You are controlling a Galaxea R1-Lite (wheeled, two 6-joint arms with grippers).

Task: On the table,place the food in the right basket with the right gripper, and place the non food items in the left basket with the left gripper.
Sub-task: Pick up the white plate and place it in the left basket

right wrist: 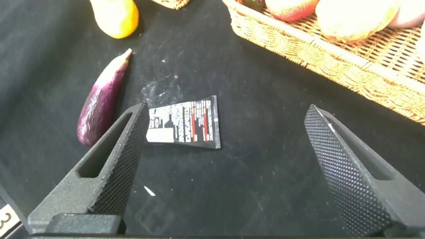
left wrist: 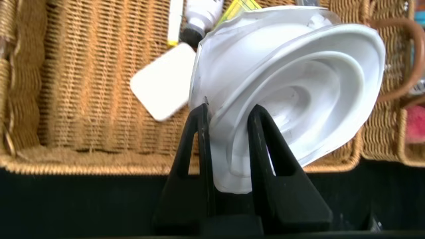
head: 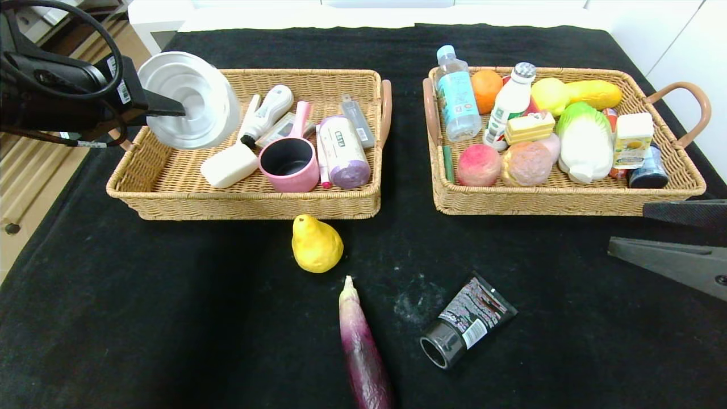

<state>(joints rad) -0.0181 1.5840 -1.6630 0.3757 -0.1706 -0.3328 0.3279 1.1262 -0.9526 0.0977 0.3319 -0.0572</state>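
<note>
Tube lies on table (head: 170, 312) before right basket, eggplant and pear before left basket (head: 255, 204); left gripper (left wrist: 229, 123) jaws clamp white disc (head: 187, 99) above it for release; right gripper (right wrist: 222, 166) jaws apart, idle

A desk (head: 170, 318) draped in black cloth fills most of the scene. Beyond its far edge are white surfaces (head: 295, 14), brightly and evenly lit. At left, light wooden drawer fronts (head: 23, 187) stand beside the desk.
</note>
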